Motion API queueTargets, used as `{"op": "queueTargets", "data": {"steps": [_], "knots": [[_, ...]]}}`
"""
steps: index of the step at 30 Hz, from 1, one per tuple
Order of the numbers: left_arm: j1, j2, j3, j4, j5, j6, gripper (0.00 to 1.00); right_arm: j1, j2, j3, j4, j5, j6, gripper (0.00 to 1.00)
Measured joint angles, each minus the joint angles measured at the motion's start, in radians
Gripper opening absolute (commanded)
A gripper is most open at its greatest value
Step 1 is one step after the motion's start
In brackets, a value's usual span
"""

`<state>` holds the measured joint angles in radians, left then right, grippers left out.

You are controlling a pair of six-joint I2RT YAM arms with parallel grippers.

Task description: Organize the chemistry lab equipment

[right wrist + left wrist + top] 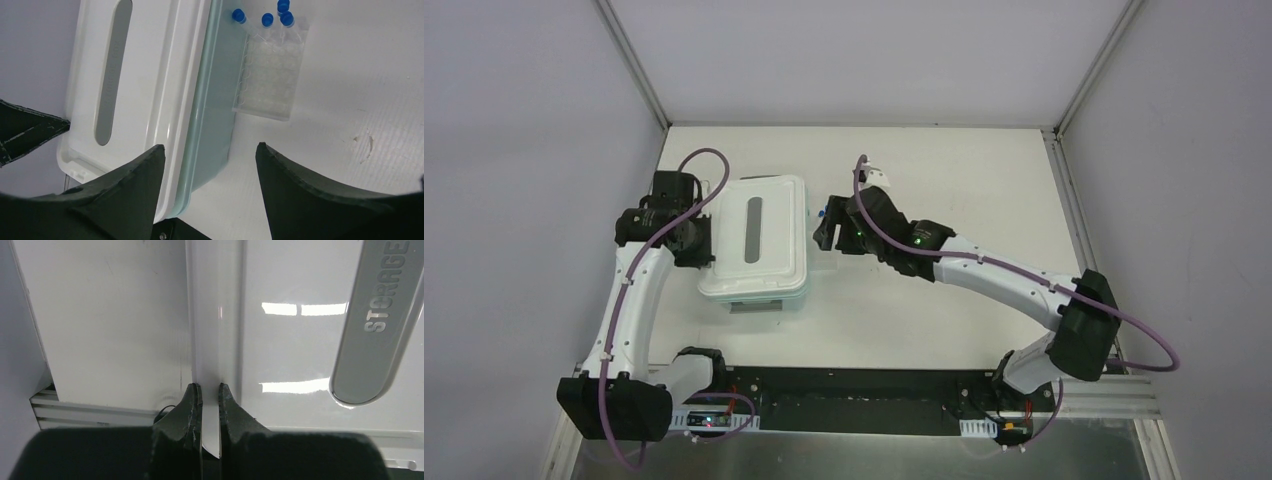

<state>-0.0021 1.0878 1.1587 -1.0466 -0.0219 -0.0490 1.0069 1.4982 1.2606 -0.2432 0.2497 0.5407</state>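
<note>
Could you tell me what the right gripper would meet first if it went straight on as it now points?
Probably the pale teal bin: the open right gripper is aimed at its side wall, just below the white lid. The tube rack sits farther on, to one side; depth is unclear.

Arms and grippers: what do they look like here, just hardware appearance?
Left arm and right arm have white link shells, black joint housings and black bases. A purple cable loops along each. Small green lights glow near the right wrist. Left gripper and right gripper have black, curved, scuffed jaws.
</note>
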Motion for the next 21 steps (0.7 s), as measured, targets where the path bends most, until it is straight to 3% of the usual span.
{"op": "queueTargets", "data": {"steps": [21], "knots": [[-0.045, -0.003, -0.029, 0.0, -0.085, 0.014, 0.0, 0.064, 0.184, 0.099, 0.038, -0.071, 0.041, 0.67]]}}
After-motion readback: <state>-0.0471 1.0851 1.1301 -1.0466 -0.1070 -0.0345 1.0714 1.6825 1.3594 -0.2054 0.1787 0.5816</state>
